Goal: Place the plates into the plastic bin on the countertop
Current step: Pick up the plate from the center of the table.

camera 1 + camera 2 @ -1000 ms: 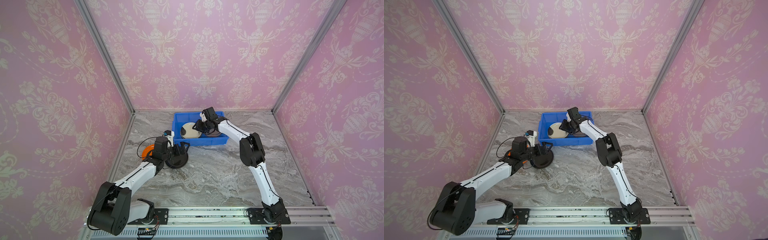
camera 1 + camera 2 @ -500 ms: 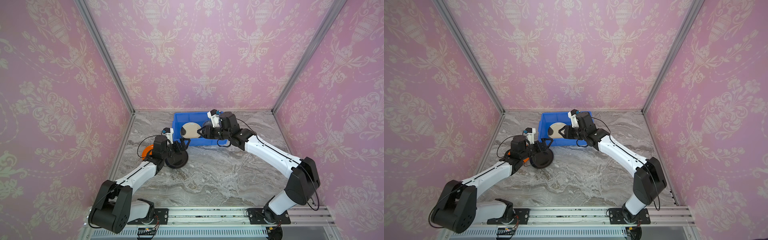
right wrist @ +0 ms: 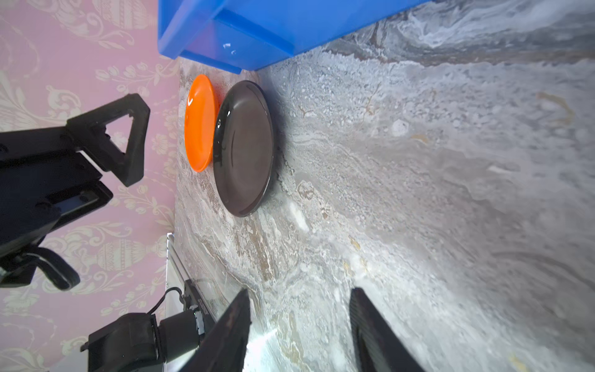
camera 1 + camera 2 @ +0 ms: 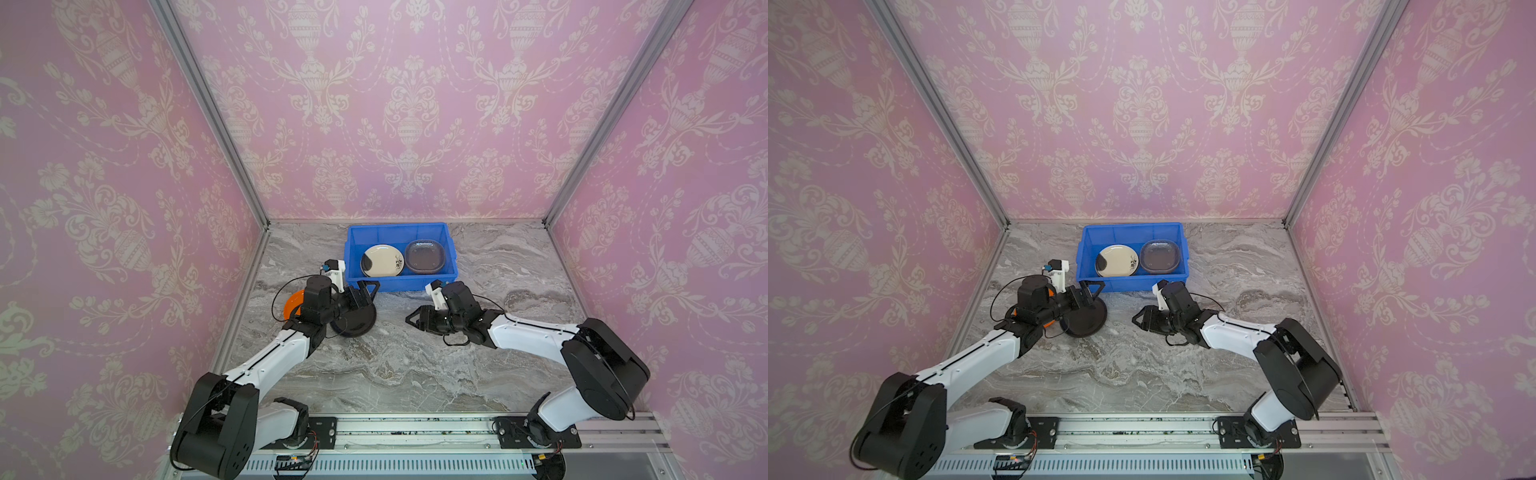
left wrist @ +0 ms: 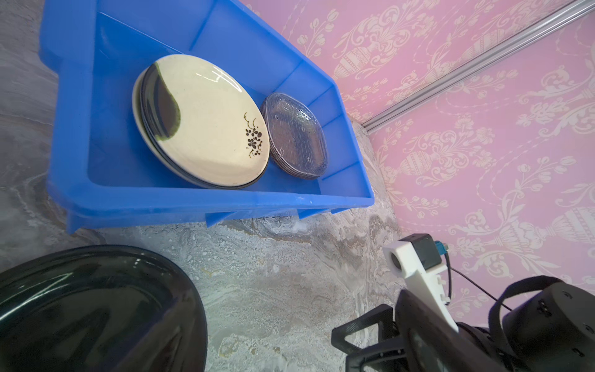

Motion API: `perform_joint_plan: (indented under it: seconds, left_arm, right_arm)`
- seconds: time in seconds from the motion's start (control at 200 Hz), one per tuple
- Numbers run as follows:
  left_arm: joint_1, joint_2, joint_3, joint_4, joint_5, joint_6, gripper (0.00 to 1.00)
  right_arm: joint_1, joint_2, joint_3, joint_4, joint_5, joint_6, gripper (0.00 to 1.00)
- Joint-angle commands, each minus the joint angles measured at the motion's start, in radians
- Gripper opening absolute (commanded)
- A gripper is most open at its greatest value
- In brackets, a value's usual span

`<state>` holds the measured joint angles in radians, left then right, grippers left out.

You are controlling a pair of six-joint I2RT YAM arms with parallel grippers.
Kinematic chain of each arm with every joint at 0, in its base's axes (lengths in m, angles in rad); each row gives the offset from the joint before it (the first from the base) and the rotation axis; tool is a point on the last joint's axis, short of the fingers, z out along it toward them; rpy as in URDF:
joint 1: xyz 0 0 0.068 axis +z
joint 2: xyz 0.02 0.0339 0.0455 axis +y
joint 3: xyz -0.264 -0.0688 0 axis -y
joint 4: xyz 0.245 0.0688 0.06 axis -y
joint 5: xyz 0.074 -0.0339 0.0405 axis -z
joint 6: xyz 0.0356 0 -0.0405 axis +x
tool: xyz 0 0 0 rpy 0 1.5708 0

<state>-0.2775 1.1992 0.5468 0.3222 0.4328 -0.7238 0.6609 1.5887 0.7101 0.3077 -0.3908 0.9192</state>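
An orange plate (image 4: pixel 294 303) lies on the countertop (image 4: pixel 415 365) near the left wall, with a black plate (image 4: pixel 355 322) right against it. The left gripper (image 4: pixel 362 297) hangs over the black plate, jaws spread, holding nothing. Behind them, the bin (image 4: pixel 399 283) holds a cream plate (image 4: pixel 382 260) atop a stack, and glass plates (image 4: pixel 424 256). The right gripper (image 4: pixel 415 319) hovers over the countertop, jaws apart and empty.

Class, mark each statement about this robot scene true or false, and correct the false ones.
1. The black plate lies on the countertop, outside the plastic bin. True.
2. The orange plate is inside the plastic bin. False: it lies on the countertop, beside the black plate.
3. The right claw grips a glass plate. False: it is empty, with its jaws apart.
4. A cream plate and glass plates sit side by side in the plastic bin. True.
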Motion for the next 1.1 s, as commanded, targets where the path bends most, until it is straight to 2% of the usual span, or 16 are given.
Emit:
perform_joint_plan:
  seconds: [0.0, 0.14, 0.395, 1.091]
  left_arm:
    - [0.007, -0.057, -0.015, -0.067, -0.001, 0.011, 0.99]
    - [0.008, -0.103, -0.017, -0.121, -0.013, 0.033, 0.99]
    - [0.011, -0.115, -0.038, -0.106, -0.012, 0.025, 0.99]
    - [0.029, -0.143, -0.066, -0.126, -0.013, 0.036, 0.99]
  right_arm:
    - [0.021, 0.09, -0.053, 0.312, -0.024, 0.17, 0.51]
    - [0.021, 0.175, -0.05, 0.395, -0.04, 0.221, 0.48]
    - [0.029, 0.295, 0.02, 0.447, -0.066, 0.244, 0.44]
    - [0.09, 0.585, 0.289, 0.413, -0.073, 0.318, 0.39]
